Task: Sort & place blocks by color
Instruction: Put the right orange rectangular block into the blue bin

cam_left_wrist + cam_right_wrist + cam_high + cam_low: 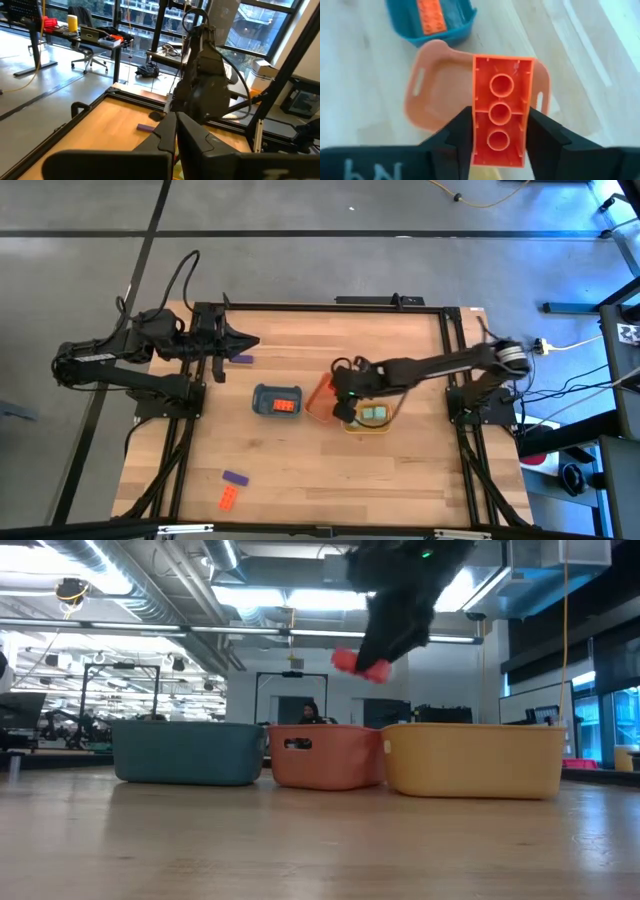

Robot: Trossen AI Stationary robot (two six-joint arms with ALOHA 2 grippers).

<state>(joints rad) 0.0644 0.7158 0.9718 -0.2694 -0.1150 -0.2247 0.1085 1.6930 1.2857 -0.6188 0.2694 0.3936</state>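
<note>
Two arms: right gripper [499, 137] jaws clamp orange-red block [501, 117], mostly hidden overhead; left gripper [176, 142] jaws closed.

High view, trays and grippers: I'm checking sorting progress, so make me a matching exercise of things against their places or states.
1 mint green blocks
2 right gripper
3 blue tray
4 left gripper

a shut beside a purple block
b contains an orange brick
c in the yellow tray
d gripping an orange-red brick

Pairs: 1-c, 2-d, 3-b, 4-a
</note>
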